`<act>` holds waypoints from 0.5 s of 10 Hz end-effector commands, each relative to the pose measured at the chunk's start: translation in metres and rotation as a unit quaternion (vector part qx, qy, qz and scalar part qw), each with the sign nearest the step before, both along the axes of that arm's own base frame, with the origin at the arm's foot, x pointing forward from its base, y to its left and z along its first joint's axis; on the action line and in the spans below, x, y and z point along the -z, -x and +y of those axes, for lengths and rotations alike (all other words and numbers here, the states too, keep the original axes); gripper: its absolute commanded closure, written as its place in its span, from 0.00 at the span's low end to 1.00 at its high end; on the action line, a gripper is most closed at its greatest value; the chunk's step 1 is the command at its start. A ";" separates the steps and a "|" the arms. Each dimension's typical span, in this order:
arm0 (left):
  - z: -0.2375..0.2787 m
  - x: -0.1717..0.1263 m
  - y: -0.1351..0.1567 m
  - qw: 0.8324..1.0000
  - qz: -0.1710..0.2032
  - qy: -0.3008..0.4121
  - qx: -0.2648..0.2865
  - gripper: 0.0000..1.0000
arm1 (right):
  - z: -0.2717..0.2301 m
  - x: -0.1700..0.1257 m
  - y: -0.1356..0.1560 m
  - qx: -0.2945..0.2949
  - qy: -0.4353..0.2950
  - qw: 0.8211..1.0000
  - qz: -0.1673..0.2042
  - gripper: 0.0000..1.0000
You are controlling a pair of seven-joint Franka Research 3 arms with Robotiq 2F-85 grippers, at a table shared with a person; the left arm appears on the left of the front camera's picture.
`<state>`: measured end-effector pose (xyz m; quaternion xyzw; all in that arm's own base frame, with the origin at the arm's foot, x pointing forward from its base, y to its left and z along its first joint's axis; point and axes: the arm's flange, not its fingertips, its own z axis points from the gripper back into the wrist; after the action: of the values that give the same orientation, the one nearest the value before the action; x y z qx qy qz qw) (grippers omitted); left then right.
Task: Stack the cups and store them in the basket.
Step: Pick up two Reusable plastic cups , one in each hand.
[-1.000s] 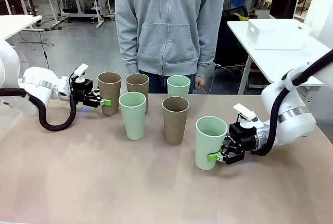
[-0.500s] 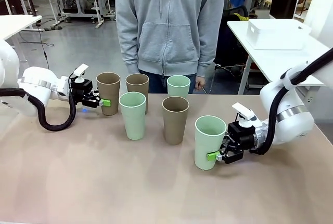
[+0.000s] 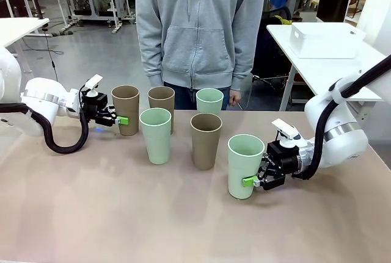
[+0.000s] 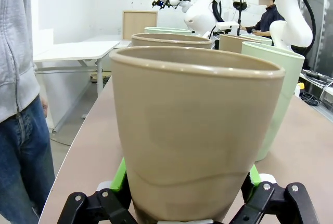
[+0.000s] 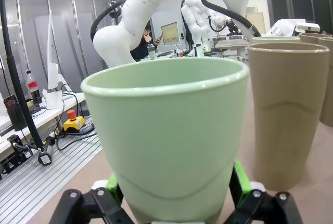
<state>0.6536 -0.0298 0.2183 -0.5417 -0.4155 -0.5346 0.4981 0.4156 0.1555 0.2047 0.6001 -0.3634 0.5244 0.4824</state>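
Note:
Several cups stand upright on the tan table: a brown cup at the left, another brown cup, a mint cup at the back, a mint cup, a brown cup in the middle and a mint cup at the front right. My left gripper is open, with its fingers either side of the left brown cup's lower part. My right gripper is open the same way around the front mint cup. The white basket sits on a separate table at the back right.
A person in a grey hoodie stands at the far edge, behind the back cups, hands down. The table's near half is bare. The basket's table lies beyond a gap to the right.
Both grippers and the cups between their fingers have shifted slightly to the left. The other cups and the person have not moved.

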 end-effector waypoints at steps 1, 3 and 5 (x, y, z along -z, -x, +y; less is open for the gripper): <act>-0.001 -0.006 0.006 1.000 0.003 0.003 0.012 0.00 | 0.003 -0.006 -0.003 -0.006 0.002 1.000 0.003 0.00; 0.000 -0.006 0.007 1.000 0.005 0.005 0.016 0.00 | 0.002 -0.006 -0.004 -0.009 -0.001 1.000 0.004 0.00; 0.000 -0.006 0.008 1.000 0.000 0.012 0.023 0.00 | 0.001 -0.006 -0.005 -0.014 -0.005 1.000 -0.001 0.00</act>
<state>0.6506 -0.0299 0.2194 -0.5504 -0.4118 -0.5360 0.4900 0.4157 0.1559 0.2056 0.6019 -0.3635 0.5245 0.4801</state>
